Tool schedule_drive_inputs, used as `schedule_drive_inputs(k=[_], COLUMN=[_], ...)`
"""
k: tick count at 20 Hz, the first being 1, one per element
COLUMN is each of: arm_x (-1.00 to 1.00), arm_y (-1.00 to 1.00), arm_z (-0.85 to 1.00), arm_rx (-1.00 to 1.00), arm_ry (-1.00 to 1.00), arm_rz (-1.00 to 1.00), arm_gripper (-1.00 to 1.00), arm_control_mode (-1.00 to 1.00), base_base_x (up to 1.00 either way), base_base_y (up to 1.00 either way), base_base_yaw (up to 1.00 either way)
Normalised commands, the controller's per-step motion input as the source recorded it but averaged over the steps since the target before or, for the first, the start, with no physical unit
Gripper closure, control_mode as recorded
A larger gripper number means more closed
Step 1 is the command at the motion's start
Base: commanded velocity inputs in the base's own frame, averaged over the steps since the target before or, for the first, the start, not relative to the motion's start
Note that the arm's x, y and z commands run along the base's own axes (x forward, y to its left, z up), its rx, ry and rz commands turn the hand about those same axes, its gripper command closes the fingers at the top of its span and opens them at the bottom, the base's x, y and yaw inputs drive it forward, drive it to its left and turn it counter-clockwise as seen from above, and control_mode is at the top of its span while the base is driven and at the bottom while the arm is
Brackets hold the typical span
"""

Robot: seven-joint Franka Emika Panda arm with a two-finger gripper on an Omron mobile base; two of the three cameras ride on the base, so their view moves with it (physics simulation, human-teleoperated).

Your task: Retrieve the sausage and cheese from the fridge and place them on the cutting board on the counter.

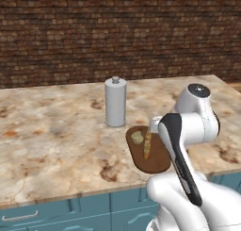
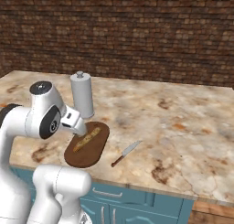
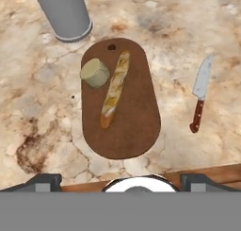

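Nearest the hand camera lay the cutting board (image 3: 121,100), a dark oval slab close to the front edge of the desk (image 3: 188,32), with its hanging hole toward the back. On it sat the cheese (image 3: 95,73), a squat pale round chunk at the board's back left part, just beside a long tan stick (image 3: 115,89) that lay lengthwise down the board's middle. That stick looked more like bread than the dark sausage the task names, so whether the sausage had arrived could not be confirmed. A grey cylinder (image 3: 63,11) stood behind the board, and a knife (image 3: 199,93) lay on the desk to the board's right, well apart from it.

The gripper (image 3: 120,180) hovered above the board's near end, its jaws spread wide and empty.

The cheese would probably handle as a light, fairly firm lump; its curved side could slip, so a hold across its width, low on the flanks, seemed safest. The stick appeared stiff and light, best pinched across its middle. The board looked rigid and flat, needing no handling.
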Motion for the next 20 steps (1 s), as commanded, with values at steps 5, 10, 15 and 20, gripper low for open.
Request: schedule_drive_inputs(k=[5,10,15,20], arm_x=[-0.75,-0.63,-0.41,-0.57], arm_y=[-0.06,-0.04,0.0,0.0], arm_z=[0.74,0.53,0.52,0.19], arm_rx=[0.0,0.0,-0.05,-0.04], arm_ry=[0.0,0.0,-0.08,-0.17], arm_rz=[0.0,0.0,0.0,0.0], arm_gripper=[-1.0,-1.0,-1.0,-1.0], arm_control_mode=[-1.0,-1.0,-1.0,-1.0], base_base_x=[0.0,0.0,0.0,0.0], base_base_y=[0.0,0.0,0.0,0.0], base_base_yaw=[0.0,0.0,0.0,0.0])
